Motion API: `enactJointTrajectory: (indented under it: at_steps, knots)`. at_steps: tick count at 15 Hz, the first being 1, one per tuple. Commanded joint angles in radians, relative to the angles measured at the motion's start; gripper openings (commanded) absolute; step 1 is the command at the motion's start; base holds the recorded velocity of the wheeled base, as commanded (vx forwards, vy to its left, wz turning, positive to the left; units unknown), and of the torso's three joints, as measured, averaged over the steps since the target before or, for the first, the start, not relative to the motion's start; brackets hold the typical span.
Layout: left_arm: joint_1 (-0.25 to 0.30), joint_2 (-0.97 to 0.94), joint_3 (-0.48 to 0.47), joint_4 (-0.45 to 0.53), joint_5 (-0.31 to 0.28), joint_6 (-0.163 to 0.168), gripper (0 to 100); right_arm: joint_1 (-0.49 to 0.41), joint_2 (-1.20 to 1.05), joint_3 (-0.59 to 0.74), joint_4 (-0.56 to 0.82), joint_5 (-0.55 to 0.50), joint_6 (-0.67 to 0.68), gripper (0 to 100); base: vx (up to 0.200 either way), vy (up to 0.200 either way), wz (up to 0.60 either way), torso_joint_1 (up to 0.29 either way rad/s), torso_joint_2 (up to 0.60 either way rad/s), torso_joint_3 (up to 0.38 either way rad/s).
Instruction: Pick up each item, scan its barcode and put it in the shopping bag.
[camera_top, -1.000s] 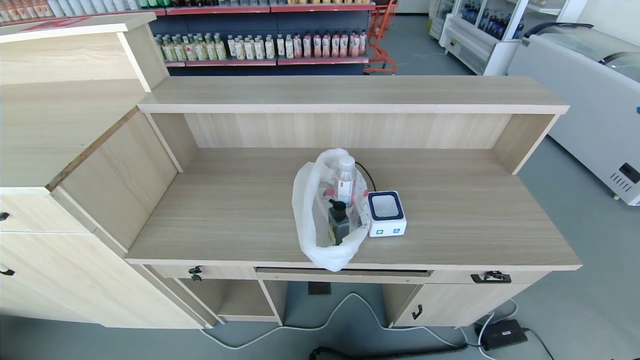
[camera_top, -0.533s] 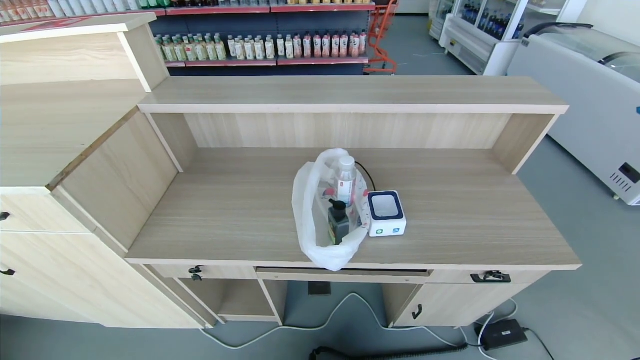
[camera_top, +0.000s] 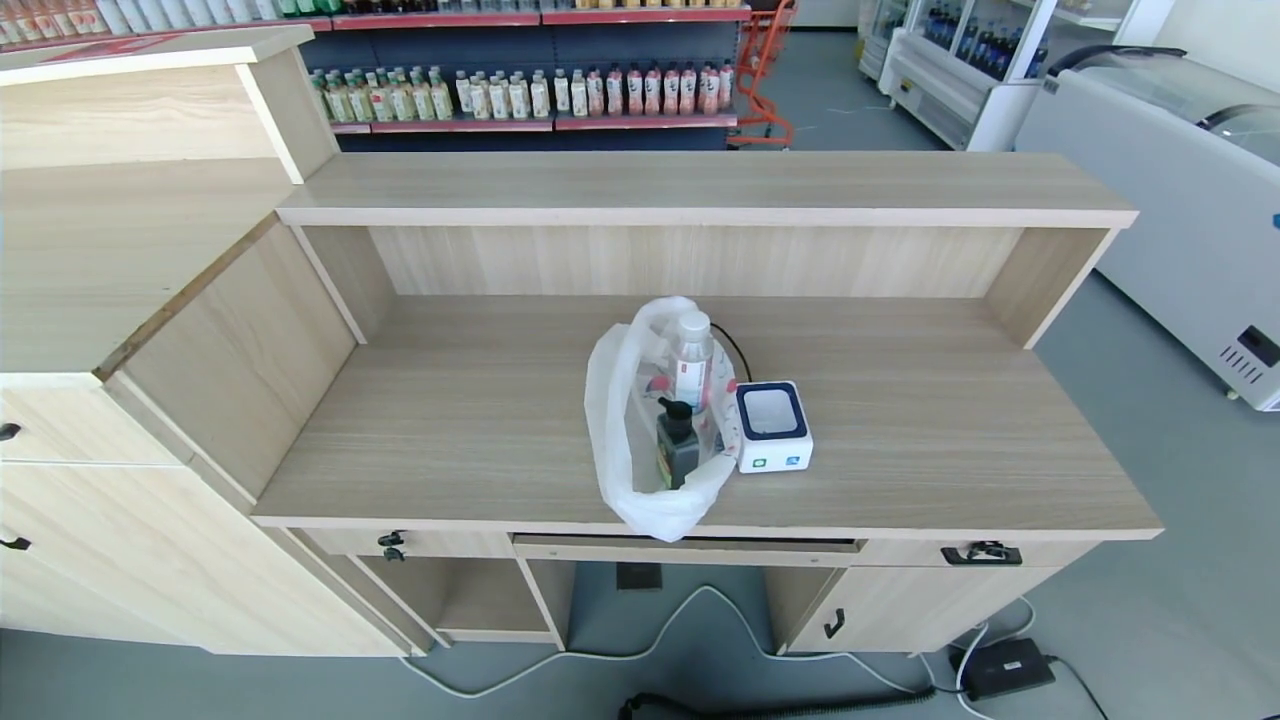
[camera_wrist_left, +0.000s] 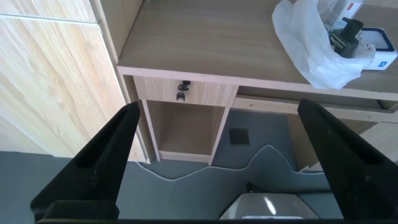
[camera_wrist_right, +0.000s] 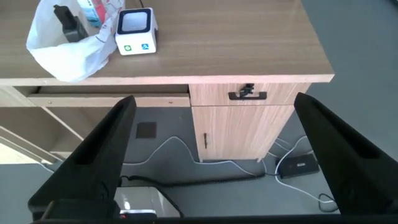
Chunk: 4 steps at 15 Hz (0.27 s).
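A white plastic shopping bag (camera_top: 620, 440) stands open on the wooden counter (camera_top: 450, 430), hanging slightly over its front edge. Inside it a clear bottle with a white cap (camera_top: 690, 362) and a dark pump bottle (camera_top: 677, 445) stand upright. A white barcode scanner (camera_top: 772, 427) with a dark-framed window sits right beside the bag. The left gripper (camera_wrist_left: 217, 162) hangs open above and in front of the counter's left part, nothing between its fingers. The right gripper (camera_wrist_right: 217, 155) is open too, above counter height before the counter's right part, with bag (camera_wrist_right: 62, 50) and scanner (camera_wrist_right: 137, 31) far off.
A raised shelf (camera_top: 700, 185) runs along the counter's back, and a taller cabinet (camera_top: 120, 250) stands at the left. Drawers with dark handles (camera_top: 980, 553) sit under the counter edge. Cables and a power brick (camera_top: 1005, 668) lie on the floor. A freezer (camera_top: 1180, 180) stands at right.
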Motion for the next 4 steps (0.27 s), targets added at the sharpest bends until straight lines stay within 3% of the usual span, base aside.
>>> enactJointTrajectory:
  at_steps: [1, 4]
  knots:
    - [0.000, 0.000, -0.001, 0.000, 0.000, 0.000, 100, 0.000, 0.004, 0.000, -0.001, 0.001, 0.001, 100, 0.000, 0.000, 0.00, 0.000, 0.00, 0.000]
    - [0.000, 0.000, -0.001, 0.000, 0.000, 0.000, 100, 0.000, 0.004, 0.000, -0.001, 0.001, -0.001, 100, 0.000, 0.000, 0.00, 0.000, 0.00, 0.000]
